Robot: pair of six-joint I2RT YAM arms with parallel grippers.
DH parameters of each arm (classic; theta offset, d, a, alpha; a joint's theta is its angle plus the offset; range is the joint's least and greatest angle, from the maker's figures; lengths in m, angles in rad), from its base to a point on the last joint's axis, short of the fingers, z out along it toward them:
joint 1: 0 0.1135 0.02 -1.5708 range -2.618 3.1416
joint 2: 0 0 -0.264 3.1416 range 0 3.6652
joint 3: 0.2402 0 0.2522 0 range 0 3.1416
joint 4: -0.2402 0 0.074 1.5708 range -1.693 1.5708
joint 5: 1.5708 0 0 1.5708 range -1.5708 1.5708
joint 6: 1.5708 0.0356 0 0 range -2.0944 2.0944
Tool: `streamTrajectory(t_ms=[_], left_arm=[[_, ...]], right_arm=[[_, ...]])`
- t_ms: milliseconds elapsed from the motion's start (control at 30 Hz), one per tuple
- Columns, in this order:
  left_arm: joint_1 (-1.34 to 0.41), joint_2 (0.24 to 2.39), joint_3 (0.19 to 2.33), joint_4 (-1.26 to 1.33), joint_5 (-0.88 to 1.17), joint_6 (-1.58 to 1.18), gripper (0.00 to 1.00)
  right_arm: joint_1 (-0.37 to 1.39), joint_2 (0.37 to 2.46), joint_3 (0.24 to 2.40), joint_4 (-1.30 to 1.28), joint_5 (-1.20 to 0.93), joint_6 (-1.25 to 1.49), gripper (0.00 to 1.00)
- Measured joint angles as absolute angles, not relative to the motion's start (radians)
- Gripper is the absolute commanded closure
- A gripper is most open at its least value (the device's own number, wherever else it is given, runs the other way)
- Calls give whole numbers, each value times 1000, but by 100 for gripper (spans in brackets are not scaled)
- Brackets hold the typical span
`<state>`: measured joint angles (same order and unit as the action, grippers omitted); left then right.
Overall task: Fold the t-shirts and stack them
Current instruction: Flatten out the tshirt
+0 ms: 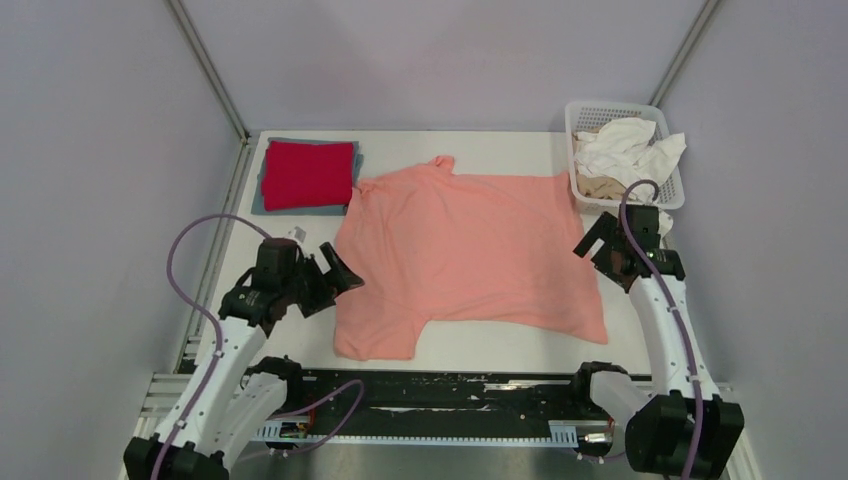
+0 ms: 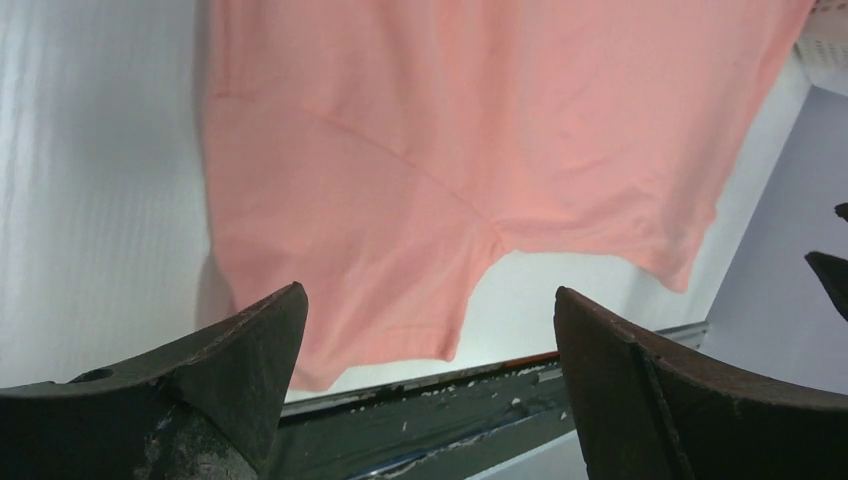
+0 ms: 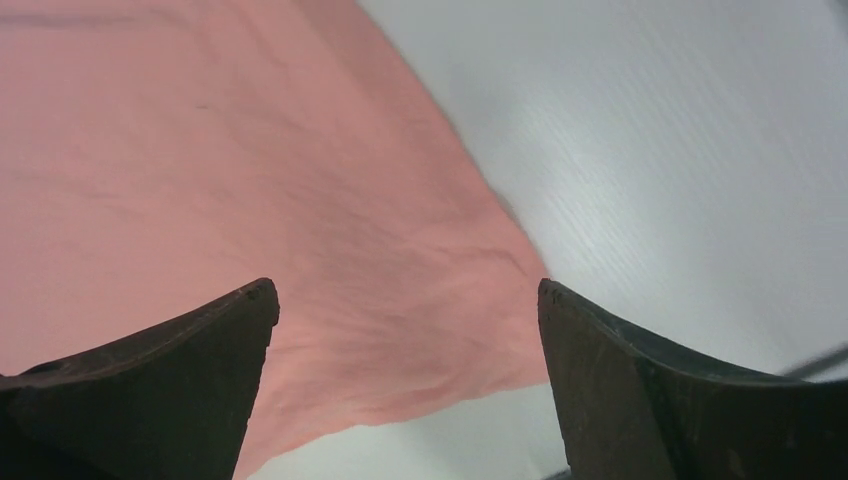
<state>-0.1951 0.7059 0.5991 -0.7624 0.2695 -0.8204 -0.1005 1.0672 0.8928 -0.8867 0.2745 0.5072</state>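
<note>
While the pink t-shirt point(image 1: 470, 255) lies spread flat in the middle of the desk point(image 1: 500, 150), the left fingers point(image 2: 235, 365) stand wide apart by its left edge, holding nothing. The right fingers point(image 3: 190, 380) are apart too, over its right edge. A folded red t-shirt point(image 1: 307, 173) lies on a grey-blue one point(image 1: 258, 203) at the far left.

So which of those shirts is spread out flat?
The salmon-pink t-shirt, mid-table. The red t-shirt is folded atop a grey-blue one, the white ones crumpled in the basket.
</note>
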Motion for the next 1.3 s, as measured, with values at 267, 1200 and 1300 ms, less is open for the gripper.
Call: streamTrajectory(t_ms=[267, 1200, 1300], left_arm=[[-285, 1150, 632, -366, 366, -802, 0], [-174, 1805, 1042, -86, 328, -756, 0], [-185, 1718, 981, -111, 273, -737, 0]], right_arm=[[-3, 1118, 745, -596, -134, 441, 0], [134, 1695, 1071, -398, 68, 360, 0], [136, 1530, 998, -398, 107, 371, 0]])
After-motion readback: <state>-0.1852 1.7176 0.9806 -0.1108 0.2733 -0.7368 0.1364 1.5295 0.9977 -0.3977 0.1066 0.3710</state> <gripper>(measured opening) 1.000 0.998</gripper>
